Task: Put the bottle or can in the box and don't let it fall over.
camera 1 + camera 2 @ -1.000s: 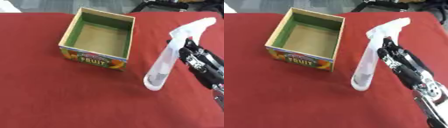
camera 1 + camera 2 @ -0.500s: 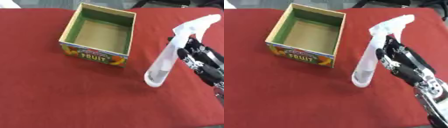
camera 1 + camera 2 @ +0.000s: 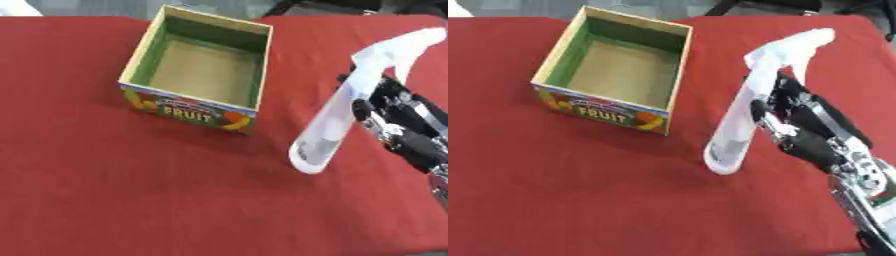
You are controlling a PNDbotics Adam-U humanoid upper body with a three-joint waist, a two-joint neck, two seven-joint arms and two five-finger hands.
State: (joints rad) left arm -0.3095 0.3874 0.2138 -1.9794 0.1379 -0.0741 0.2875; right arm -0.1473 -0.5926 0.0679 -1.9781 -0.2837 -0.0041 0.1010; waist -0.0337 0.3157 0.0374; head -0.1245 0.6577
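Curling its fingers around a white spray bottle (image 3: 741, 120), the right hand (image 3: 802, 127) is gripping it tilted above the red tablecloth (image 3: 131, 190), just right of the open fruit box (image 3: 199, 70).

Red cloth (image 3: 131, 190) is covering the table w/ nothing else lying on it near me. Dark legs or stand bits (image 3: 750, 5) are showing past the far edge.

Bare cloth (image 3: 131, 185) around box (image 3: 197, 75)
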